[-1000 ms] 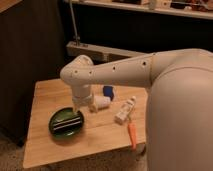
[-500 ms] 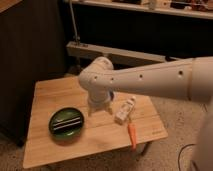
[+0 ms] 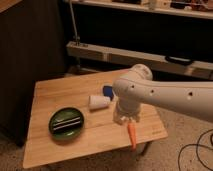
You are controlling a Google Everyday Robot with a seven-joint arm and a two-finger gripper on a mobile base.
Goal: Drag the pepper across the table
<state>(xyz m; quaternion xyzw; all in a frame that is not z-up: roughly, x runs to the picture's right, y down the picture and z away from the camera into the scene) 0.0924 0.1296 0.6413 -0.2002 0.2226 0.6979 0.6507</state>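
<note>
The white arm (image 3: 175,97) enters from the right edge as one thick link and runs leftward to a rounded elbow joint (image 3: 132,82), where it bends steeply downward. Below that bend the wrist (image 3: 125,107) points down. The end effector (image 3: 125,119) hangs over the right part of the desk (image 3: 60,92), well above its surface, mostly hidden beneath the arm's own bulk.

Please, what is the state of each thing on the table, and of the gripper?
pepper: lying flat near the table's front right edge.
white cup: tipped on its side.
green dish: flat, dark pieces in it.
blue object: partly hidden behind the arm.
gripper: well above the table, just behind the pepper.
</note>
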